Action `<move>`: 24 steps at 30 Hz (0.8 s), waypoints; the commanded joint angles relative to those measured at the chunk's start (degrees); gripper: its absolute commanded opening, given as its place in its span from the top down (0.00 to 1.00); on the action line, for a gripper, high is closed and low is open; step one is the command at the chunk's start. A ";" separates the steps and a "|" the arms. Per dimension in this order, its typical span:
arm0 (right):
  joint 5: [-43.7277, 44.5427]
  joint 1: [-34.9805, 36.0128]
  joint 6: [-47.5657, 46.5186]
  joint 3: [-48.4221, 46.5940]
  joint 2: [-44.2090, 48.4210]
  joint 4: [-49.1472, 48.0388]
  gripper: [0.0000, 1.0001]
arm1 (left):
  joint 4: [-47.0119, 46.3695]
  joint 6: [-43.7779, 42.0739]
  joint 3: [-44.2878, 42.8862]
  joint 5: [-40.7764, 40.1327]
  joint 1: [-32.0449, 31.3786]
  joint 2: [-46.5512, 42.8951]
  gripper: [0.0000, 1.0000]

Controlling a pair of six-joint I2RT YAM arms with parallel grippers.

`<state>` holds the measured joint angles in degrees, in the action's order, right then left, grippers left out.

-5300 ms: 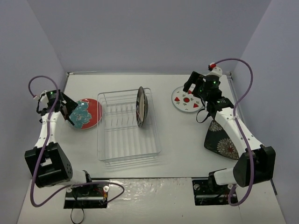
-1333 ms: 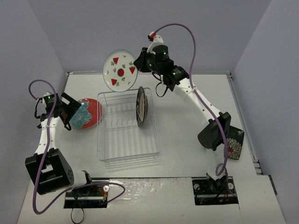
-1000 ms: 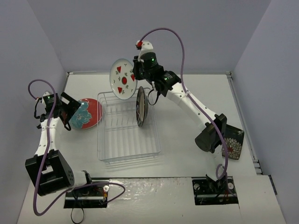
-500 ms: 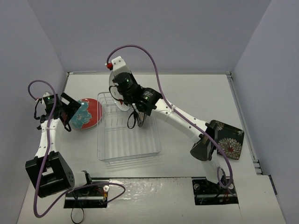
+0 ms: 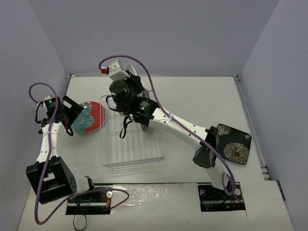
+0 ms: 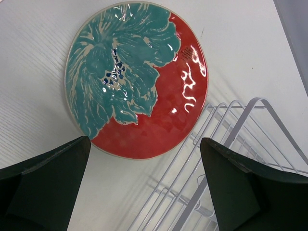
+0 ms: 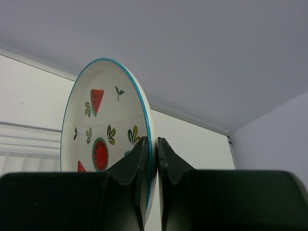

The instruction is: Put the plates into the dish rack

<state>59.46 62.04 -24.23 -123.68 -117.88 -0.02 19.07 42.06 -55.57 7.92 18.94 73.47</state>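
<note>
My right gripper (image 7: 153, 142) is shut on the rim of the white watermelon plate (image 7: 103, 130), holding it upright and edge-on over the far left part of the clear wire dish rack (image 5: 132, 144). From above only a sliver of that plate (image 5: 132, 75) shows behind the wrist. The striped plate stands in the rack, mostly hidden under my right arm. The red plate with teal flowers (image 6: 137, 79) lies flat on the table left of the rack. My left gripper (image 6: 144, 144) hovers open well above its left edge. The black square flowered plate (image 5: 234, 144) lies at the right.
The rack's corner wires (image 6: 250, 125) sit close to my left gripper's right finger. My right arm stretches diagonally across the rack from its base at the lower right. Grey walls close in the table on three sides.
My right arm has swung left and up over the rack with the watermelon plate, turning it edge-on. The left arm and the red plate have stayed put.
</note>
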 commanded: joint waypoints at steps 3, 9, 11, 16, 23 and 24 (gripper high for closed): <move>6.97 0.34 -4.67 -2.16 0.43 -8.44 1.00 | -2.78 -0.84 -0.68 0.87 0.37 -2.30 0.03; 7.69 0.28 -6.03 -2.09 -1.61 -7.75 1.00 | -2.81 -0.84 -0.60 0.96 0.39 -2.37 0.03; 7.18 -0.15 -5.33 -2.09 -2.16 -6.37 1.00 | -2.81 -0.93 -0.67 0.87 0.40 -2.45 0.03; 5.49 -0.43 -2.49 -2.09 -3.15 -2.57 1.00 | -2.72 -0.93 -0.67 0.97 0.39 -2.63 0.03; 4.31 -1.51 1.02 0.42 -4.44 -0.15 1.00 | -2.90 -0.97 -0.42 1.17 0.40 -2.37 0.03; 4.27 -1.67 1.12 0.37 -4.65 -0.15 1.00 | -2.90 -1.02 -0.42 1.21 0.41 -2.37 0.03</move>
<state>61.20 61.38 -24.42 -122.50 -123.82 4.35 19.03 42.00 -55.48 8.16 18.98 73.03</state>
